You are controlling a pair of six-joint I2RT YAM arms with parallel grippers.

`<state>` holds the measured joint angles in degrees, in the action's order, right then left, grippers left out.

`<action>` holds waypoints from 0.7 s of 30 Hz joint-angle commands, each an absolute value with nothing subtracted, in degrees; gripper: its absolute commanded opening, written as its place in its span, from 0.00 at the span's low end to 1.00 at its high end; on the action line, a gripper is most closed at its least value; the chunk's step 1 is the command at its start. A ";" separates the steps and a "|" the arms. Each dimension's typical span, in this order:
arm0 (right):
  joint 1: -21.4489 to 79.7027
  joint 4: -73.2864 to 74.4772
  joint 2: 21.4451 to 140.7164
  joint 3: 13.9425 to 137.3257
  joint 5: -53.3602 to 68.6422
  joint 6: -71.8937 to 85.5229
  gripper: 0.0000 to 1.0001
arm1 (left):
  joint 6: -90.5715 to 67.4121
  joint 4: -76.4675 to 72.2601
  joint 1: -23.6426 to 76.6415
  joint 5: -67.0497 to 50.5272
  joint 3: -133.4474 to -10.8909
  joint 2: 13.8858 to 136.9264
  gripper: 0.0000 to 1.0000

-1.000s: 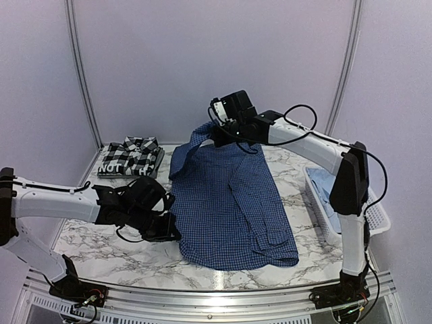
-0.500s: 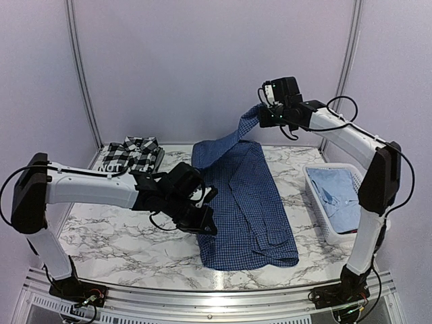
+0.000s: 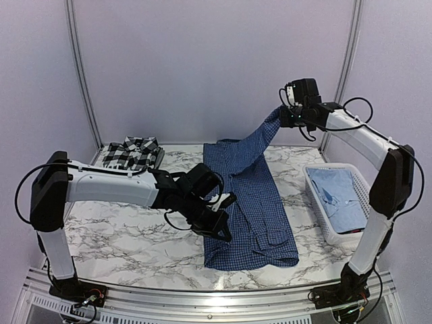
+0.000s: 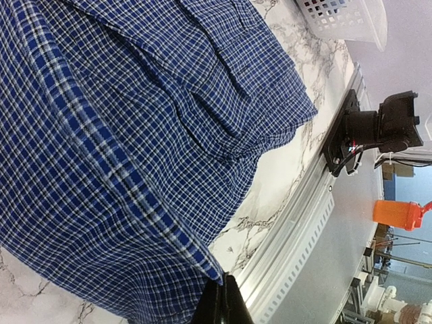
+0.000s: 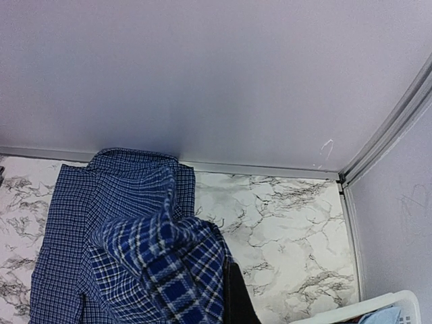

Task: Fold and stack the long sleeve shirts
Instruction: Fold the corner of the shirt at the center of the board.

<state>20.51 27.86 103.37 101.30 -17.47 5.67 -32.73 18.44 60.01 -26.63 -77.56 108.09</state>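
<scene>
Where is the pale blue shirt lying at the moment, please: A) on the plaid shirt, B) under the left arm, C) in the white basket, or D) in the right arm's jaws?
C: the pale blue shirt lies inside the basket, away from both arms.

Left pincer (image 3: 223, 228) clamped, left arm (image 3: 108, 189) stretched low toward centre; right pincer (image 3: 283, 116) clamped, right arm (image 3: 358, 135) raised high.
</scene>
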 commanded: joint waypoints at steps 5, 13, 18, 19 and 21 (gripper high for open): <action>19.82 26.54 102.05 101.65 -16.12 6.19 0.00 | -31.55 21.49 60.38 -29.89 -79.73 110.67 0.00; 19.86 27.04 101.69 100.66 -13.10 6.45 0.00 | -31.42 21.45 60.46 -29.85 -80.77 112.05 0.17; 19.93 27.19 101.47 99.48 -11.55 6.93 0.00 | -31.12 21.46 60.39 -27.78 -80.91 110.86 0.39; 19.89 27.20 101.37 99.16 -11.09 7.07 0.00 | -31.16 21.47 60.32 -27.08 -80.70 110.46 0.39; 19.98 27.08 100.88 98.40 -10.36 7.18 0.00 | -31.55 21.45 60.02 -25.56 -80.03 109.69 0.39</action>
<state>20.32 27.88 103.35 99.20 -12.36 6.07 -31.88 19.99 60.05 -28.12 -79.64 111.61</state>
